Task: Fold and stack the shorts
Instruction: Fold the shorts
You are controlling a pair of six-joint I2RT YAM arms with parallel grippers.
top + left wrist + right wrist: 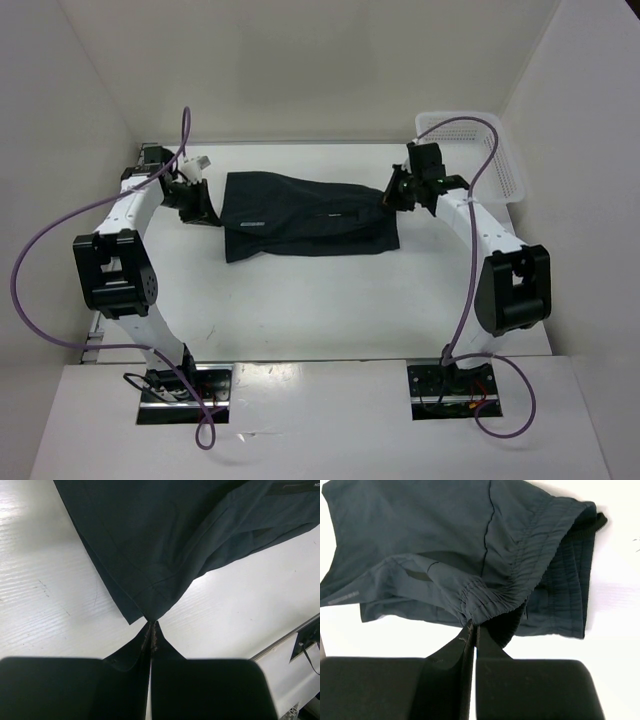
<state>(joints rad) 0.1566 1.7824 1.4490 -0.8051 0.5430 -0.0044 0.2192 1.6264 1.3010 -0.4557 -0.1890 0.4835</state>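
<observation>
The dark navy shorts [300,215] lie spread across the middle of the white table [330,310], stretched left to right between the two arms, with a small pale label [250,224] towards their left end.

The left arm rises from its near-left base to a bent elbow, and its forearm reaches far and inward. The left gripper [151,630] is raised at the shorts' left edge, its fingers pressed together on a hem corner [145,605].

The right arm mirrors this, its elbow out to the right and its forearm angled far and left. The right gripper [473,630] is clamped on the gathered elastic waistband [520,575] at the shorts' right end.

A white mesh basket [500,150] stands at the far right corner, apart from the shorts.
</observation>
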